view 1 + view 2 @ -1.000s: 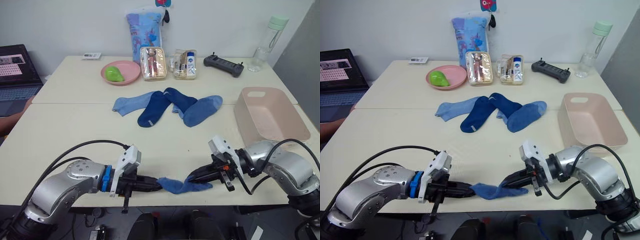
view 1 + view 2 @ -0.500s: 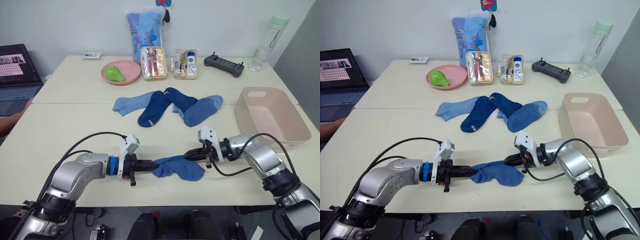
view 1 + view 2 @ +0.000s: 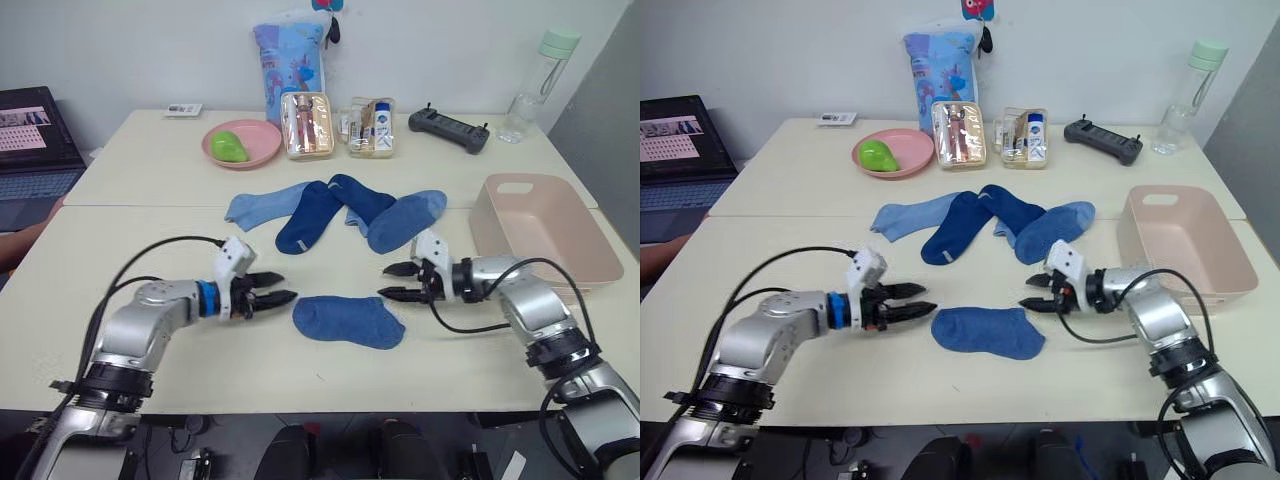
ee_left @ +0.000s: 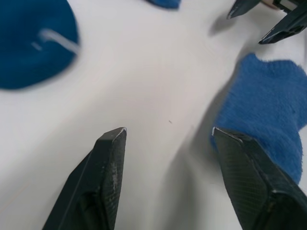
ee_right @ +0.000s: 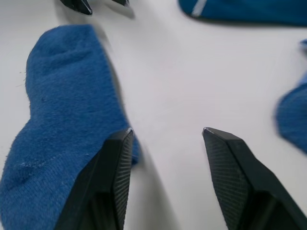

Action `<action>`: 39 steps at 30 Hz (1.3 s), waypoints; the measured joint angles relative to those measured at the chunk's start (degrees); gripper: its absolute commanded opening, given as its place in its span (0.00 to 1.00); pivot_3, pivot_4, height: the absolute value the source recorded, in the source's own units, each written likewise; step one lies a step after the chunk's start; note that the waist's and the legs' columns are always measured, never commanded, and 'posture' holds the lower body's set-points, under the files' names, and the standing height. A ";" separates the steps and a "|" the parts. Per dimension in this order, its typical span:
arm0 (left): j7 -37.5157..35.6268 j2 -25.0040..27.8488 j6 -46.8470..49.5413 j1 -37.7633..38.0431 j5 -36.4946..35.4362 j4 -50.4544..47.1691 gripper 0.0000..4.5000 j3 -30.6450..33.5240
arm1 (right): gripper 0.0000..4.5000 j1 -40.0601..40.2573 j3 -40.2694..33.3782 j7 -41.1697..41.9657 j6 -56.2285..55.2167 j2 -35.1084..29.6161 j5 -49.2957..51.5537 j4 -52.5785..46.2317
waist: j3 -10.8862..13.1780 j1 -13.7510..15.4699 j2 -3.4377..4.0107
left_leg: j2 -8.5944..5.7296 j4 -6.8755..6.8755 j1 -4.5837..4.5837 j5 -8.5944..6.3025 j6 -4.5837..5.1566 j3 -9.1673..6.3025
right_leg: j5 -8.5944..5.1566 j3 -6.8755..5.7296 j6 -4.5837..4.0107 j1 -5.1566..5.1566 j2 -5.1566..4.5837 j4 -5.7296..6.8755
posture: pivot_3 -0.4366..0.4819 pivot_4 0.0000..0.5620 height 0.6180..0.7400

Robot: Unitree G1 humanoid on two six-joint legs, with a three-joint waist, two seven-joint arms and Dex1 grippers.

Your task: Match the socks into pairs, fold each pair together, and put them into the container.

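A mid-blue sock lies flat and free on the near part of the table. My left gripper stands open just to its left, with nothing between the fingers. Open and empty too, my right gripper hovers off the sock's upper right end. In the right wrist view the sock lies beside one finger. Further back, several socks lie in an overlapping heap: a light blue one, two dark blue ones and another light blue one. The pale pink container stands empty at the right.
Along the back stand a pink plate holding a green thing, two clear pouches, a blue bag, a black controller and a bottle. A laptop sits at the far left.
Both grippers carried the sock from the table's front edge further in, opened and let it go. It now lies flat between them.
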 measured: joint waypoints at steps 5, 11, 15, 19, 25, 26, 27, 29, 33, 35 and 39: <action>1.12 -2.69 -3.02 1.86 0.04 -8.14 0.60 1.18 | 0.50 4.20 -1.29 -0.20 -0.84 1.05 1.09 -8.94 | 0.00 0.06 0.00 | 0.02 0.01 -0.04 0.00 0.00 -0.02 | 0.00 0.00 0.00 0.02 -0.02 -0.02 | 0.48 0.27 1.00; 3.55 -8.84 -6.83 5.50 3.12 -13.64 0.21 -4.39 | 0.07 10.93 2.10 -2.23 -3.50 3.82 -0.46 -13.49 | -0.01 0.14 0.00 | -0.01 0.01 0.00 0.00 0.01 0.00 | 0.00 0.01 0.01 0.05 -0.02 0.00 | 0.48 0.27 1.00; 5.05 -9.46 -9.82 7.92 8.78 -12.14 0.01 -8.34 | 0.00 14.72 4.28 -3.53 -6.79 3.38 -4.04 -12.87 | -0.01 0.08 0.00 | -0.01 0.01 0.04 0.00 0.01 0.02 | 0.00 0.02 0.01 0.05 0.00 0.02 | 0.48 0.27 1.00; 5.42 -8.47 -12.30 10.06 11.30 -9.90 0.01 -8.90 | 0.00 16.45 4.19 -3.68 -9.87 1.67 -5.73 -11.38 | -0.04 0.08 0.00 | 0.00 0.00 0.14 0.00 0.01 0.01 | 0.00 0.00 0.01 0.16 0.01 0.01 | 0.48 0.27 1.00; 3.97 -6.89 -13.33 10.79 10.57 -8.80 0.01 -7.33 | 0.00 17.35 2.16 -2.56 -10.82 -1.79 -4.79 -11.30 | -0.08 0.09 0.04 | 0.00 -0.03 0.32 -0.01 0.01 0.05 | 0.00 0.04 0.01 0.26 0.01 0.02 | 0.48 0.27 1.00; 3.89 -6.90 -13.12 10.84 10.29 -8.65 0.01 -6.97 | 0.00 17.47 1.76 -2.17 -10.80 -2.19 -4.65 -11.32 | -0.08 0.08 0.04 | 0.00 -0.04 0.33 -0.01 0.02 0.05 | 0.00 0.04 0.01 0.27 0.01 0.02 | 0.48 0.27 1.00; 3.89 -6.89 -12.83 10.85 10.06 -8.53 0.01 -6.59 | 0.00 17.58 1.48 -1.96 -10.76 -2.55 -4.55 -11.41 | -0.08 0.06 0.04 | 0.00 -0.03 0.33 -0.01 0.02 0.06 | 0.00 0.04 0.01 0.28 0.01 0.02 | 0.48 0.27 1.00; 3.82 -6.89 -11.82 11.02 9.04 -8.50 0.01 -5.47 | 0.00 17.83 0.68 -1.51 -9.27 -2.83 -3.65 -12.32 | -0.08 0.04 0.04 | 0.01 -0.04 0.33 -0.01 0.02 0.05 | 0.00 0.04 0.01 0.27 0.01 0.02 | 0.48 0.27 1.00; 4.21 -7.35 -6.67 12.86 3.73 -10.98 0.01 -1.36 | 0.00 18.38 -2.50 -1.39 -1.58 -3.55 1.89 -18.31 | -0.07 0.04 0.04 | 0.03 -0.03 0.23 -0.01 0.02 0.02 | 0.00 0.03 0.01 0.21 0.01 0.02 | 0.48 0.27 1.00; 4.64 -7.69 -4.26 13.10 0.68 -13.25 0.09 0.80 | 0.08 18.46 -4.60 -2.41 1.44 -4.09 3.74 -21.27 | -0.08 0.14 0.03 | 0.02 -0.03 0.21 -0.01 0.02 0.00 | 0.00 0.01 0.02 0.21 0.00 0.00 | 0.48 0.27 1.00; 7.70 -8.07 -2.36 14.13 -0.72 -14.94 0.30 4.02 | 0.31 21.40 -6.56 -5.91 4.28 -4.89 4.13 -23.35 | -0.08 0.26 0.03 | 0.02 -0.03 0.20 -0.02 0.02 0.03 | -0.01 0.03 0.02 0.21 -0.01 -0.03 | 0.48 0.27 1.00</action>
